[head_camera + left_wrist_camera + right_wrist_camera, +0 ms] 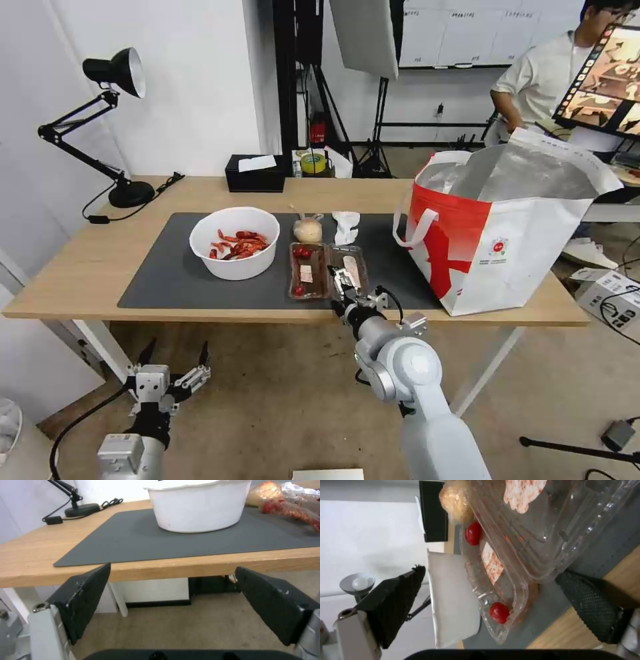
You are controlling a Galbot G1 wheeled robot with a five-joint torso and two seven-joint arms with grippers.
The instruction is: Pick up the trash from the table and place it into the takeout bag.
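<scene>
Four bits of trash can be counted on the dark grey mat [200, 283] of the tabletop [80, 267], none of it bagged yet. The clear plastic tray [327, 269] is being worked on: the right end effector [345, 279] is set wide open at the tray's near edge, with one finger [596, 605] down by the mat and the other finger [396, 597] up on the far side of the rim, nothing pinched so far. That tray is probably feather-light and flimsy, so it should be taken by the folded rim at the near end, not the thin walls, which would likely buckle and slip. Three red round bits and some sauce-stained paper can be seen inside it, so it's best kept level.

The white bowl [235, 241] holds a small heap of red crayfish shells; it looks stiffer but wide, so a rim pinch is figured as the only real option. The small beige-filled bag [308, 230] is soft and squashy, and the crumpled tissue [346, 227] weighs nothing.

The takeout bag [507, 240] stands open at the right end of the tabletop, foil lining showing, contents not visible. The left end effector [172, 377] is parked low in front of the tabletop, spread open and empty.
</scene>
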